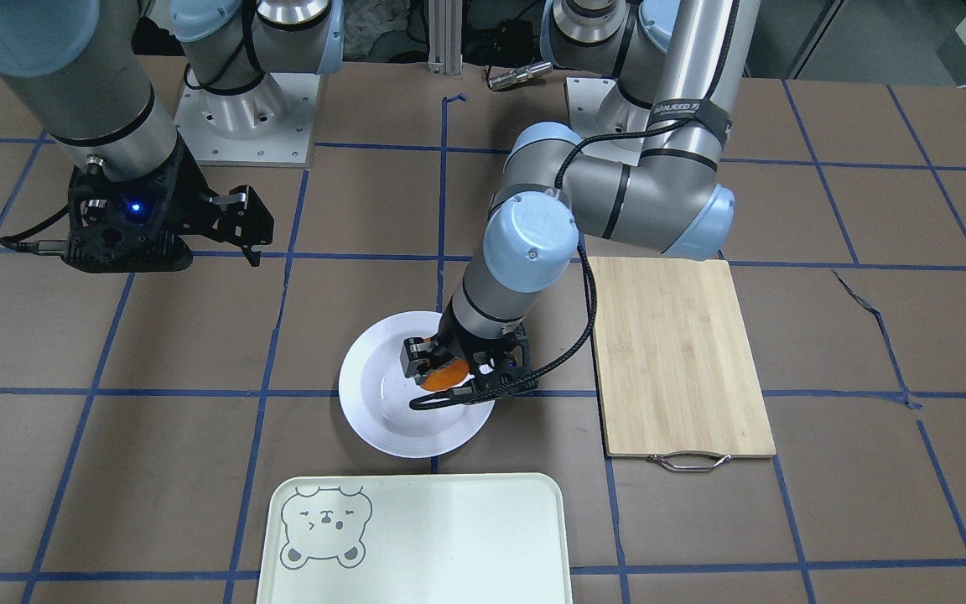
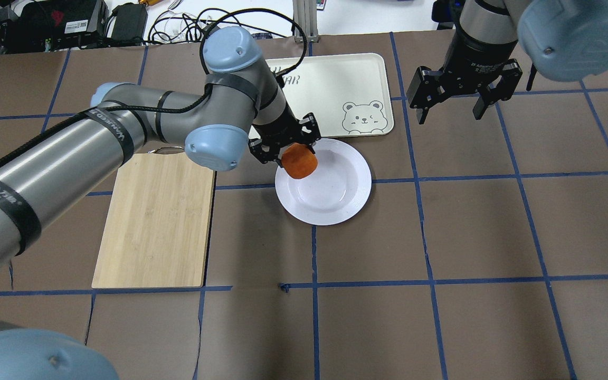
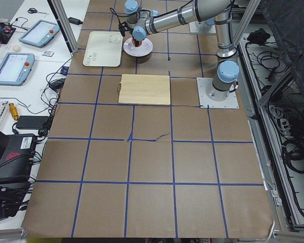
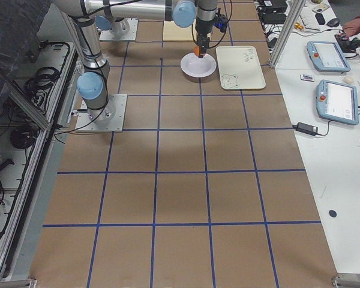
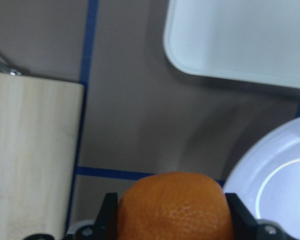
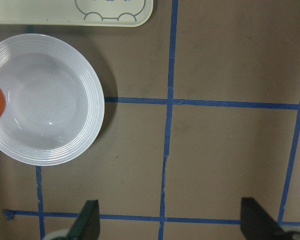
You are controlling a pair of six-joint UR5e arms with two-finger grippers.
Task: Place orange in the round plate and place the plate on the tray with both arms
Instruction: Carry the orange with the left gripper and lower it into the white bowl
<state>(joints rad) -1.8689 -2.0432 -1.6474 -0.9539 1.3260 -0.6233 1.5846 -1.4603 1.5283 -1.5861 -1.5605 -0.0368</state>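
My left gripper (image 2: 286, 149) is shut on the orange (image 2: 299, 161) and holds it just above the left rim of the round plate (image 2: 335, 198). From the left wrist, the orange (image 5: 176, 206) fills the gap between both black fingers, with the plate's edge (image 5: 270, 175) to its right. The white plate (image 1: 382, 419) rests on the table next to the pale tray (image 2: 335, 79) with its bear drawing. My right gripper (image 2: 450, 105) hangs open above the table, to the right of the tray and clear of the plate (image 6: 65, 145).
A bamboo cutting board (image 2: 159, 221) with a metal handle lies left of the plate, under my left arm. The tray (image 1: 449, 537) sits near the table's operator-side edge. Blue tape lines grid the brown table.
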